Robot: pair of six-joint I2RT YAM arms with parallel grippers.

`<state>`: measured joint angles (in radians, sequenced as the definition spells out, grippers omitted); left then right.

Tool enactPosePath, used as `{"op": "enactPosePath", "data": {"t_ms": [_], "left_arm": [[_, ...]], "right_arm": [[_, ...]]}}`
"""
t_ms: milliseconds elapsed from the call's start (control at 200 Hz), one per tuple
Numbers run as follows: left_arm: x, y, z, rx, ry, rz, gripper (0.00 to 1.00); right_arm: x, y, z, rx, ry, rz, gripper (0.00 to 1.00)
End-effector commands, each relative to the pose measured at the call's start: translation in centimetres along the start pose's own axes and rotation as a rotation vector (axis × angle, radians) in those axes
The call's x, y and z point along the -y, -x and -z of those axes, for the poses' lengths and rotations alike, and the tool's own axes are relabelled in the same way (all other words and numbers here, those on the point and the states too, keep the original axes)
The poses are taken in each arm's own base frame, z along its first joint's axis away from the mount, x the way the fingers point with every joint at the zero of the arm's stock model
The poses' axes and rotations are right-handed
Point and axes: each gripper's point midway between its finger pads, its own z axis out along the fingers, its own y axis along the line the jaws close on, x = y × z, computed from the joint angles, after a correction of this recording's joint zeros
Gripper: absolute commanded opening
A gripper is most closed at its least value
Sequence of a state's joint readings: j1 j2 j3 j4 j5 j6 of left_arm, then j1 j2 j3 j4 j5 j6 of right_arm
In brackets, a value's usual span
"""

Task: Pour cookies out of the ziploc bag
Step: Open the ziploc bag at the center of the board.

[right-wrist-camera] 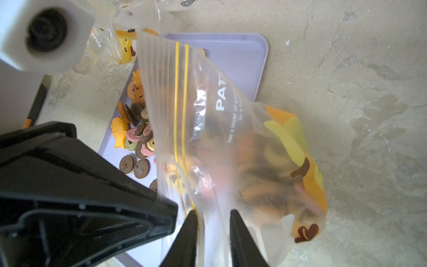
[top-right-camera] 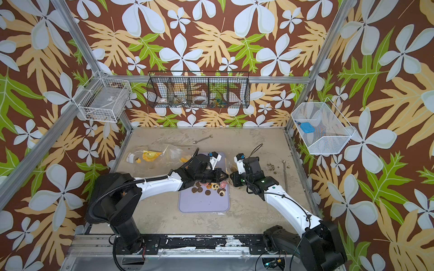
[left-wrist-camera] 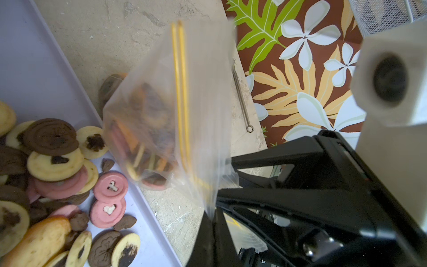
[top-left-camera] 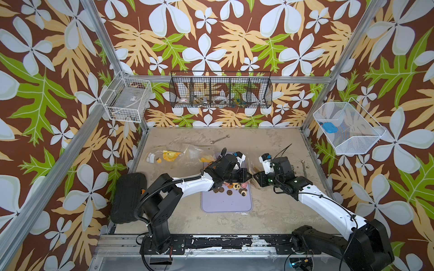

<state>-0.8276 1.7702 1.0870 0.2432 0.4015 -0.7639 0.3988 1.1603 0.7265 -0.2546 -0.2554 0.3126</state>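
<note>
1. Your left claw (left-wrist-camera: 211,217) is clamped shut on an edge of the clear zip-top plastic bag (left-wrist-camera: 161,111), close to its two yellow seal lines. The film runs straight into the closed tips
2. Your right claw (right-wrist-camera: 213,213) has its two black fingers (right-wrist-camera: 190,231) standing apart. The bag's film (right-wrist-camera: 231,129) passes between them but is not pinched
3. In both top views the two claws (top-left-camera: 250,174) (top-right-camera: 228,174) meet almost tip to tip at the right edge of the lilac rectangular tray (top-left-camera: 226,204), and the bag hangs there between them
4. Many small round cookies (right-wrist-camera: 254,175) in brown, pink and orange sit inside the bag, blurred behind the plastic
5. A heap of loose cookies (top-left-camera: 234,187) (left-wrist-camera: 53,157) lies on the tray, touching and overlapping, just beside the hanging bag
6. The tray lies flat on the mottled beige counter (top-left-camera: 281,206)
7. A second clear bag with yellow print (top-left-camera: 169,156) lies on the counter's far left, reaching right up to the tray's back left corner
</note>
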Motion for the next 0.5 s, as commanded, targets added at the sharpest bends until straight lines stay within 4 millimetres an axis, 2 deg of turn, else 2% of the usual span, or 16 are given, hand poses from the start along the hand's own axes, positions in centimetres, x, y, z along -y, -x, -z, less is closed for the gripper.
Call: {"op": "enactPosePath", "data": {"t_ms": [0,495], "left_arm": [[0.4,0.1,0.0,-0.004,-0.012,-0.005,0.0],[0.9,0.3,0.2,-0.002,-0.028,-0.006,0.0]], "right_arm": [[-0.7,0.7,0.2,0.024,0.018,0.027,0.27],[-1.2,-0.3,-0.7,-0.012,-0.029,0.091,0.23]]}}
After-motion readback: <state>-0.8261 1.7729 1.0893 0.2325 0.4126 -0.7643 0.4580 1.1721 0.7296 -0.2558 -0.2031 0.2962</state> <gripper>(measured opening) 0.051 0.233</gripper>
